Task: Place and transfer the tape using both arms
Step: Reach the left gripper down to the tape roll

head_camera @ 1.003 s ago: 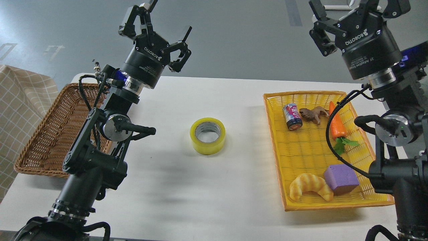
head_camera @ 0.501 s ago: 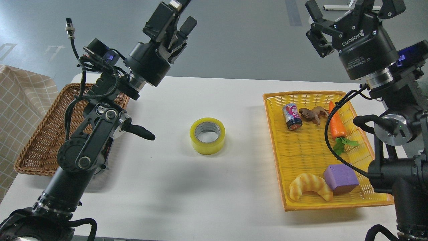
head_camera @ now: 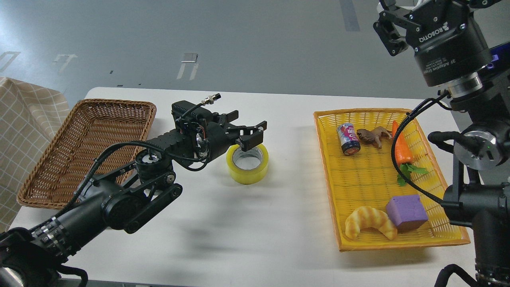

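Over the tape roll [head_camera: 247, 161] on the tabletop [head_camera: 255, 223], left gripper [head_camera: 248, 133] spreads wide, empty, arm stretched low; right gripper [head_camera: 392, 24], raised, is cropped, so its state is unclear.

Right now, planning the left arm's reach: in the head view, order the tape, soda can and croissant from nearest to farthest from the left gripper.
1. Tape, just below the left gripper, table centre.
2. Soda can, rightward, far end of the yellow tray.
3. Croissant, the tray's near end.
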Available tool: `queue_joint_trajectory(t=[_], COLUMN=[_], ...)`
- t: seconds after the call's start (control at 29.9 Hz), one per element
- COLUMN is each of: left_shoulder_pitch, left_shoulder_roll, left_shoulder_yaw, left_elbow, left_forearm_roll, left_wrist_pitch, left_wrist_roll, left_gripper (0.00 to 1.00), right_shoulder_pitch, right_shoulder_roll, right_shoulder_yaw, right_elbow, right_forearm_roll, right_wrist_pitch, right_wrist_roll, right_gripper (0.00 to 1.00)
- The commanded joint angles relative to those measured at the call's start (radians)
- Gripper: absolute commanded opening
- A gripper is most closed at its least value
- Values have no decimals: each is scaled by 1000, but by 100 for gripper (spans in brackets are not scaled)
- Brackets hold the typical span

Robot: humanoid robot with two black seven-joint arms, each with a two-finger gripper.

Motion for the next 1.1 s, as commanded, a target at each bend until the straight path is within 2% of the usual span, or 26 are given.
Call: queue_joint_trajectory(t=[0.0,0.17,0.27,0.5,0.64,0.8,0.97,1.0,1.07], left_shoulder_pitch=[-58,-117,-118,-104,-103,-95,-63,-57,-46], left_shoulder_roll=[-1,1,-4,-7,2,10,44,53,73], left_shoulder_yaw=[66,187,241,257,257,269,269,269,269], left_elbow=[94,175,176,169,179,182,182,182,182], left_forearm_roll=[13,13,13,13,13,13,13,13,13], left_wrist_pitch=[4,9,16,16,26,49,65,67,72], left_wrist_roll=[20,20,19,20,19,19,4,-1,-25], left_gripper=[93,93,93,93,87,86,86,85,64], right_shoulder_pitch=[-1,-1,-5,-14,-16,-25,-25,-25,-25], right_shoulder_roll=[0,0,0,0,0,0,-11,-11,-6], right_shoulder_yaw=[3,18,34,44,43,44,43,43,43], right_elbow=[23,42,40,31,39,42,51,54,63], right_forearm_roll=[0,0,0,0,0,0,0,0,0], right_wrist_pitch=[-12,-30,-30,-32,-32,-30,-32,-32,-32], right_wrist_roll=[-2,-2,-2,-2,-2,-3,-12,-12,-12], right_gripper=[100,100,100,100,100,100,100,100,100])
